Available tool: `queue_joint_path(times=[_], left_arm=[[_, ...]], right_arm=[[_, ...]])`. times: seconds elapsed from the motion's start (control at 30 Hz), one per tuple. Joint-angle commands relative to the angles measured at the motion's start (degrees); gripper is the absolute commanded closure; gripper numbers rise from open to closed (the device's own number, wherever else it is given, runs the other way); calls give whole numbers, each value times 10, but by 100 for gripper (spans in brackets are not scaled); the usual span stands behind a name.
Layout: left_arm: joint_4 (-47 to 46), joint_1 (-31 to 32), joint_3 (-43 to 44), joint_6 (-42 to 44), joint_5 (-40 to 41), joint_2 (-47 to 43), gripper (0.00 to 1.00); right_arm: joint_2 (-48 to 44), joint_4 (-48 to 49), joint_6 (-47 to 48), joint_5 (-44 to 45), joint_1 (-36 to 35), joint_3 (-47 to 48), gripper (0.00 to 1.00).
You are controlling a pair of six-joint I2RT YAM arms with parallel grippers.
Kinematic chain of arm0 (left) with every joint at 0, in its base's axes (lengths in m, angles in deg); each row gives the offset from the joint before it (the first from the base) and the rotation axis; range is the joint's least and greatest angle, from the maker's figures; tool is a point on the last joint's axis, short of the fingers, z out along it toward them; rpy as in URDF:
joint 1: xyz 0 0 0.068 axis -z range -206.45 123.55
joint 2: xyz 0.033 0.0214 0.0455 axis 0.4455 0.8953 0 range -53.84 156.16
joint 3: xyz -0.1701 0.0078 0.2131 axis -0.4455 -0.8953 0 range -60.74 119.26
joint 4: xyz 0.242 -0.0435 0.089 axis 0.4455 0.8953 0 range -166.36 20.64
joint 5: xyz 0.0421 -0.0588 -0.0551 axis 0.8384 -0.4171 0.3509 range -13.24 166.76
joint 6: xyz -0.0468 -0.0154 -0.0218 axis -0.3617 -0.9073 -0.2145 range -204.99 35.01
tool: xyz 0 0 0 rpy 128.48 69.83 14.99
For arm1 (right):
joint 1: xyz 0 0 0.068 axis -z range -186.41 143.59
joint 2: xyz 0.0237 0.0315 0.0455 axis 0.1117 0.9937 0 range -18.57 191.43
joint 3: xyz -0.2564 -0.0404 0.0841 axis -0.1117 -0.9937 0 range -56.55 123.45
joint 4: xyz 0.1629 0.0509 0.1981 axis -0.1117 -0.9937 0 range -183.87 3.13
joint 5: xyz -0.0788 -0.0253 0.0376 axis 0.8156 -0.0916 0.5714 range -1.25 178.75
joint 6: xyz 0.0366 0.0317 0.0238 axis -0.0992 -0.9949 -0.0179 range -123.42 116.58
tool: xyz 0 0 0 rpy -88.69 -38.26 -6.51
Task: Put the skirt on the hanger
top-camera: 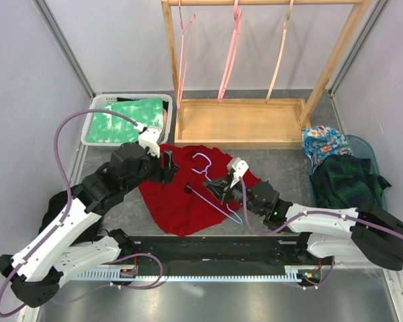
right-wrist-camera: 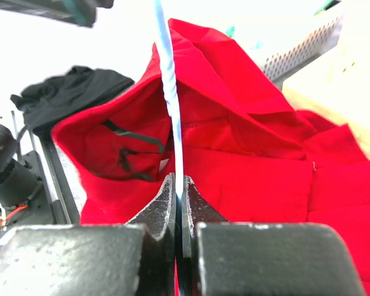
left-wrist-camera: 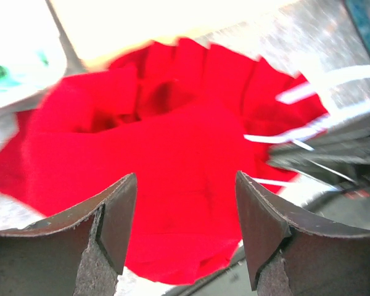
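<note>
The red skirt lies spread on the table in front of the wooden rack. A thin pale blue hanger lies over it, its hook toward the rack. My right gripper is shut on the hanger's wire, with the skirt and its open waistband behind it. My left gripper is open and empty, hovering over the skirt's far left part; its fingers frame the red cloth, and the hanger shows at the right.
A wooden rack with pink and tan hangers stands at the back. A white basket with green cloth is at back left. A blue bin with dark and patterned clothes is at right.
</note>
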Motion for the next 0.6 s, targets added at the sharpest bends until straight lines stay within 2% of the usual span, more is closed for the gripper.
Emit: queue_joint_path(times=[0.0,0.17,0.27,0.3,0.47,0.57], left_arm=[[8,0,43,25,73,12,29],[13,1,66,139,11,21,29],[15,1,83,196,-74,10,29],[15,1,86,222,-136,4,29],[24,1,96,282,-320,-26,22],[70,1,111,294,-379,-11,18]], right_arm=[[-55,80,10,-19,-3,2,100],[-106,1,15,-72,-2,23,100],[-131,-41,13,-97,-2,33,100],[-136,-62,13,-102,-3,40,100],[-152,-109,8,-132,-3,59,100],[-160,-128,6,-145,-2,67,100]])
